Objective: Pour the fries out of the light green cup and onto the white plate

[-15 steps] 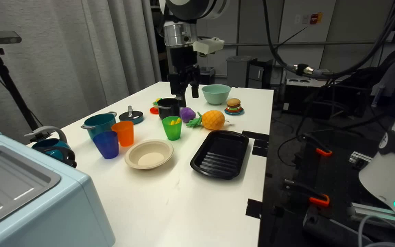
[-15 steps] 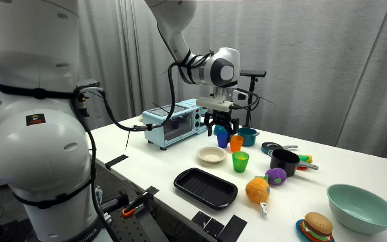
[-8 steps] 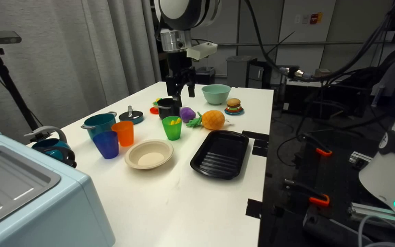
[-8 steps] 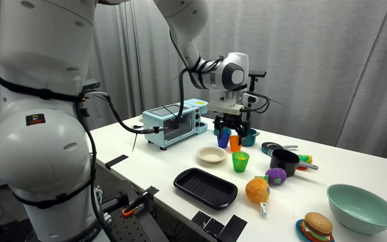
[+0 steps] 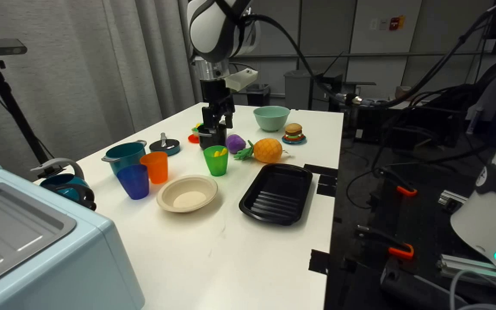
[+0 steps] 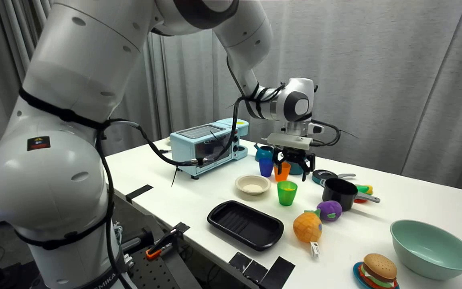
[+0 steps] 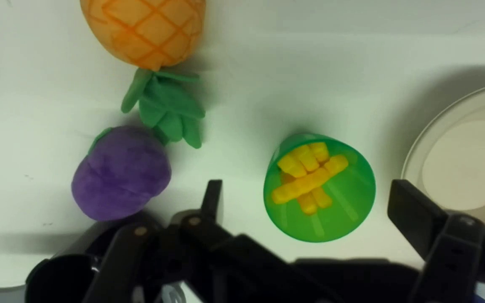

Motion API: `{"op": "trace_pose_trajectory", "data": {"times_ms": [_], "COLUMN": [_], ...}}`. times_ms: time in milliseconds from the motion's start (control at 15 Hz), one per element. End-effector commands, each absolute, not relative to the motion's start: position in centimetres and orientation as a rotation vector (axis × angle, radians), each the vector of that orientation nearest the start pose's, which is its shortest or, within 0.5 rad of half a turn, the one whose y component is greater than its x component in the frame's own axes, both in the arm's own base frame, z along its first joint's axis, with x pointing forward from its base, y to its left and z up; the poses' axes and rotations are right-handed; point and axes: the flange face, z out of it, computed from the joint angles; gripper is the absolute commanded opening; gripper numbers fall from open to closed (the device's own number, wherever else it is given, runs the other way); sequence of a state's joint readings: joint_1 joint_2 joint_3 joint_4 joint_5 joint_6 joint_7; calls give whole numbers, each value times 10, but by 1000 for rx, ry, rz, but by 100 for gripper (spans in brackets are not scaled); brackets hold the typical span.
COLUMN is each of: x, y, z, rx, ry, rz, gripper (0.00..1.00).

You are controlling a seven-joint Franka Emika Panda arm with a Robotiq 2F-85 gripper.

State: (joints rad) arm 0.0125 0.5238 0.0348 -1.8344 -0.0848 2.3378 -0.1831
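Upright on the table stands the light green cup (image 5: 216, 167), which both exterior views show. Several yellow fries (image 7: 310, 181) lie inside it, loosely crossed. My gripper (image 6: 292, 174) hangs above the table, farther back than the cup in this exterior view. Its jaws are wide apart and hold nothing. Seen from the wrist, the cup (image 7: 343, 219) appears between the two fingers, touching neither. Beside the cup rests the white plate (image 6: 253, 185), with nothing on it; the wrist view cuts off part of this plate (image 7: 465, 166) at the right edge.
Near the cup are an orange cup (image 5: 155, 168), a blue cup (image 5: 134, 183), a plush pineapple (image 6: 308, 226) and a purple plush (image 6: 329, 210). A black pot (image 6: 337, 195) with a handle stands close by. The black tray (image 6: 245, 224) lies toward the robot base.
The arm has come down and shifted, moving rightward in an exterior view where it started near the blue cup. Its jaws stay apart. Cup, fries and plate have not moved.
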Motion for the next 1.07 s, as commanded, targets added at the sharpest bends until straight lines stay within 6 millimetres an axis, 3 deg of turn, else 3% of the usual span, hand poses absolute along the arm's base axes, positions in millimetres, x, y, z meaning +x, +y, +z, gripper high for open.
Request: {"op": "trace_pose_trajectory", "data": {"times_ms": [0,400,467,667,800,933,1000], "x": [646,642,645,653,660,675,669], "y": [36,55,47,45,45,31,38], "z": [236,232,240,238,233,224,219], "rx": [-3004,-2820,-2827,-2889,-2929,-2958,-2971], "ry": [-694,-1043,-1057,-1022,-994,-970,-978], "rz": [36,2,-15,-142,-251,-328,-351], "gripper": [100,100,100,100,100,100,100]}}
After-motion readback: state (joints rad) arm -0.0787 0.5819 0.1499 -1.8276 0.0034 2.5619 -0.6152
